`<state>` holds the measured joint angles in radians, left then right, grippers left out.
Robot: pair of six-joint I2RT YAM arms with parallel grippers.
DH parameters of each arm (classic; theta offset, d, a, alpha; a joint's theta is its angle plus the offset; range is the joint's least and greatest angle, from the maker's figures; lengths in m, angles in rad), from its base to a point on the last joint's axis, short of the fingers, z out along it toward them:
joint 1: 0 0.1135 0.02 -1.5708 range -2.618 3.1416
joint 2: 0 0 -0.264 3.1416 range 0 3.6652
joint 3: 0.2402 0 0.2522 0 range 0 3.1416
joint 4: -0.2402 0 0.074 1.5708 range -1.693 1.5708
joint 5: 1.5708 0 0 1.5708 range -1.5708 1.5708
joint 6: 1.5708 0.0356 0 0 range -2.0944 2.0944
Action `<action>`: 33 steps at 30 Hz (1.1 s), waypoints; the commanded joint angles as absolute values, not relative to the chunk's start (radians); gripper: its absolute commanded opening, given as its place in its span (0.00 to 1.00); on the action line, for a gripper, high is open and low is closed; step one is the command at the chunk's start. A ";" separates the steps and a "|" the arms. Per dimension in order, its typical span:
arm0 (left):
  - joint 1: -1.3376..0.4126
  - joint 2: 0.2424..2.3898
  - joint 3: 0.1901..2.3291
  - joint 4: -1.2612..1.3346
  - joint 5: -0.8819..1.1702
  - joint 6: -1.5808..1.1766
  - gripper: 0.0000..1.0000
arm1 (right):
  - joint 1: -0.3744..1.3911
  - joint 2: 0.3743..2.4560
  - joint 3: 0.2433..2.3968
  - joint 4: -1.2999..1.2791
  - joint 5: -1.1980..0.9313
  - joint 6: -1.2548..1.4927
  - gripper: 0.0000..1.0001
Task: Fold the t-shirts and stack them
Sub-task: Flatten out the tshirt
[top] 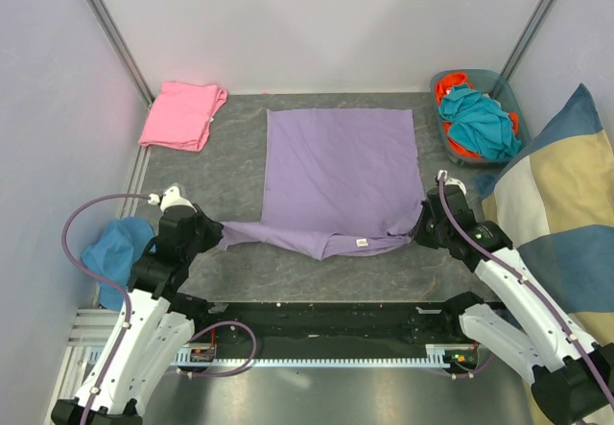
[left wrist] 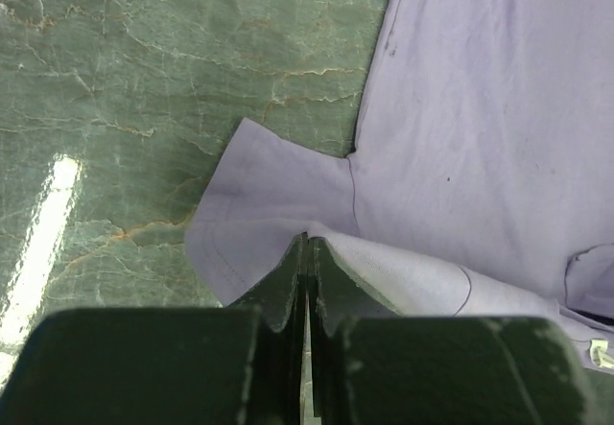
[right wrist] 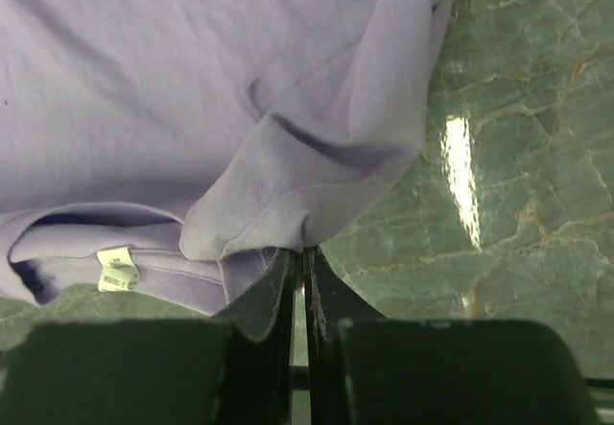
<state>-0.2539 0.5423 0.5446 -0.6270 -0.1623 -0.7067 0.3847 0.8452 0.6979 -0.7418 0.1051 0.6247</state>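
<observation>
The lavender t-shirt (top: 341, 171) lay spread in the middle of the grey-green marbled table (top: 240, 147). Its far part was a smooth, flat rectangle, and its near edge was rumpled and doubled over on itself. A short sleeve stuck out from the near left corner. There the left claw (left wrist: 307, 243) had its jaws pressed together on a raised ridge of the lavender cloth just beside the sleeve seam, and the sleeve lay flat on the table beyond the tips. At the near right corner the right claw (right wrist: 299, 257) stood with its jaws all but touching. A thick fold of the same shirt was gathered at their tips, and the cloth bunched into soft creases above them. A small white label (right wrist: 117, 270) showed on the turned-over near edge, left of that claw in the right wrist view. The pink t-shirt (top: 180, 115) sat folded in the far left corner of the table, well apart from the lavender one. In the far right corner a grey basket (top: 499, 80) held teal cloth (top: 477, 123) and a bit of orange. A big blue, cream and tan striped cushion (top: 556, 185) leaned at the right side of the table, and a blue cloth (top: 117, 243) lay off the left edge beside the left arm.
</observation>
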 commanded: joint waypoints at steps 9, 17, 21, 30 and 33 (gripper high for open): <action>-0.256 0.512 0.538 -0.684 -0.088 -0.839 0.02 | 0.411 0.770 0.753 -0.988 0.057 0.695 0.62; -0.261 0.434 0.551 -0.724 -0.077 -0.893 0.02 | 0.411 0.781 0.810 -0.907 0.152 0.698 0.85; -0.261 0.430 0.569 -0.741 -0.043 -0.893 0.02 | 0.410 0.854 0.848 -0.819 0.190 0.680 0.88; -0.262 0.324 0.647 -0.857 0.064 -0.907 0.37 | 0.413 1.026 0.991 -0.677 0.229 0.624 0.89; -0.261 0.295 0.704 -0.928 0.080 -0.908 0.73 | 0.417 1.058 1.009 -0.643 0.232 0.624 0.90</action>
